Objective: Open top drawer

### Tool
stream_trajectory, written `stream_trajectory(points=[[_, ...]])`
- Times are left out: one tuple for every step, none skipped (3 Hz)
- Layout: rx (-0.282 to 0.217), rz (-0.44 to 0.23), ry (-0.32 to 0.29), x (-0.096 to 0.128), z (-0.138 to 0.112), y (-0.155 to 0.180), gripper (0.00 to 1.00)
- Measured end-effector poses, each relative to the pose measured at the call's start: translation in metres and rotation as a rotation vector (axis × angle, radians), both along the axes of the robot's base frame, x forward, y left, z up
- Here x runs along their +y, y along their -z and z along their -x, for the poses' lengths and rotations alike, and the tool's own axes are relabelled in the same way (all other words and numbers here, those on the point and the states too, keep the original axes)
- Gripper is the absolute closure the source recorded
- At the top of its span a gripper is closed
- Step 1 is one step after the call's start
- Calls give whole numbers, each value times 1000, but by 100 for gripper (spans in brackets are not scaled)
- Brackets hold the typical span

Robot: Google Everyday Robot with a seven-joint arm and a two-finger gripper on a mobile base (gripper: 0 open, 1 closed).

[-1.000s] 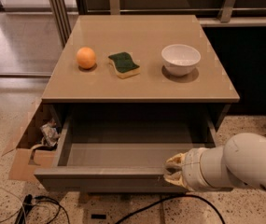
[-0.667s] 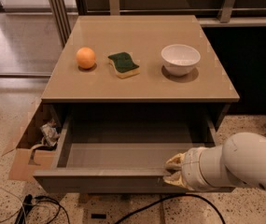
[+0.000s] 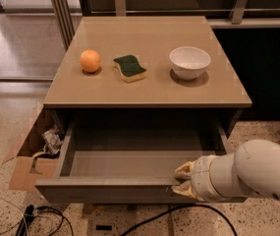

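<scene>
— What can't you see from there?
— My gripper (image 3: 181,180) sits at the right end of the top drawer (image 3: 129,163) front rim. The arm (image 3: 257,173) behind it runs off the right edge and covers the drawer's right corner.
— And the back?
— Dark under the table (image 3: 149,90). Left of the drawer, a cardboard box (image 3: 24,171) is half hidden, and I can't tell what's in it.

Nothing readable is showing anywhere: no text, label, brand or number. The gripper (image 3: 181,181) is sitting at the top drawer (image 3: 105,192) front's right part.
</scene>
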State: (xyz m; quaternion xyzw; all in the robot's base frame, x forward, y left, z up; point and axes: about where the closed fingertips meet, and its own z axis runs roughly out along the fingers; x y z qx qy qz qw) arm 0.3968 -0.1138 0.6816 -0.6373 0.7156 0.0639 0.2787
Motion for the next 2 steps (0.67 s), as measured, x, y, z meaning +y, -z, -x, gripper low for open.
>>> stream_trajectory(points=[[0, 0, 0, 0, 0, 0, 31], [0, 0, 0, 0, 0, 0, 7]])
